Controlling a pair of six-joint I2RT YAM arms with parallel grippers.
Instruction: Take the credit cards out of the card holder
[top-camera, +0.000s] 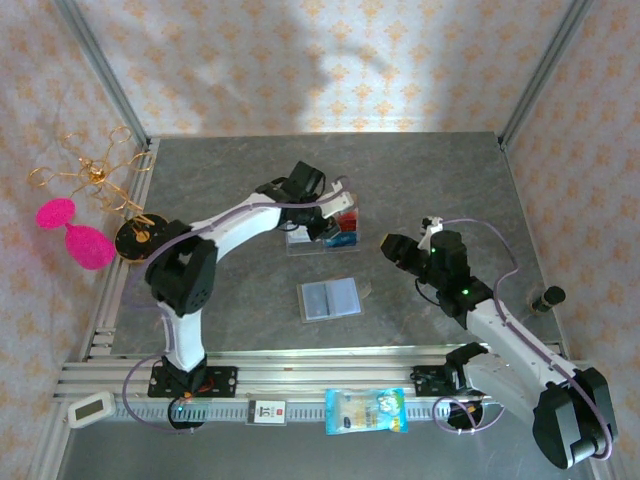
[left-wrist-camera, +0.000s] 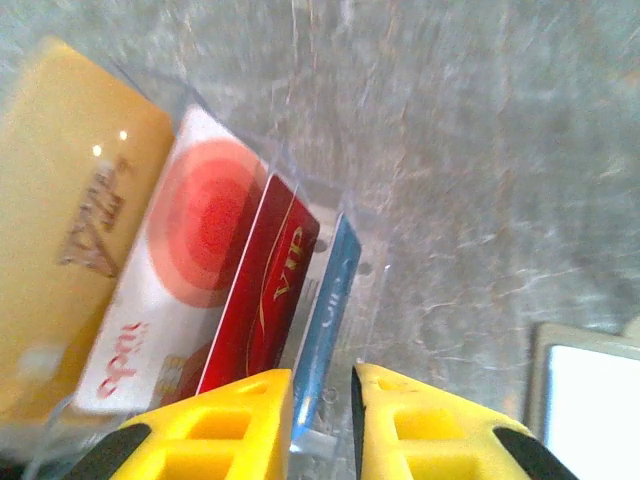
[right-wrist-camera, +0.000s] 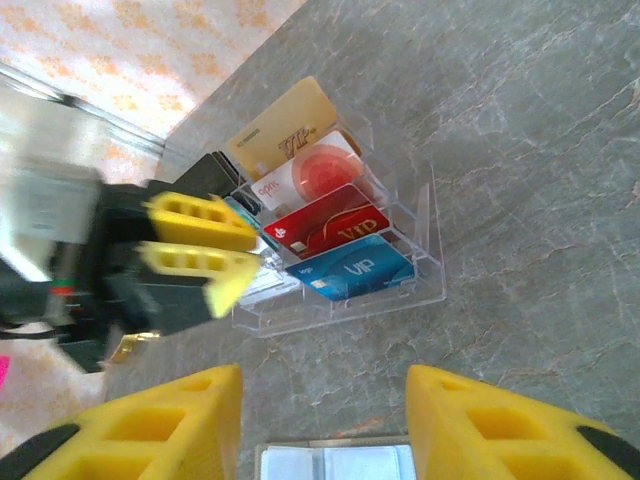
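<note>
Left gripper (left-wrist-camera: 322, 375) sitting right at the clear tray (right-wrist-camera: 432, 230), over the near end of the blue card (left-wrist-camera: 330, 290)

Its yellow fingers (left-wrist-camera: 225, 420) are cracked apart just a little and straddle that card's edge, with a gap showing beside it, so no pinch. Leaning in the slots to the left are a red VIP card (left-wrist-camera: 265, 290), a red-and-white card (left-wrist-camera: 190, 250) and a gold card (left-wrist-camera: 70, 220). Meanwhile the right gripper (right-wrist-camera: 325, 400) hangs half open with nothing in it. It's just right of the card holder (top-camera: 330, 298), which lies spread flat on the table, pale blue-grey, nearer than the tray.

Grey table (top-camera: 240, 180) with card holder (top-camera: 330, 298), acrylic tray (top-camera: 298, 246)
</note>
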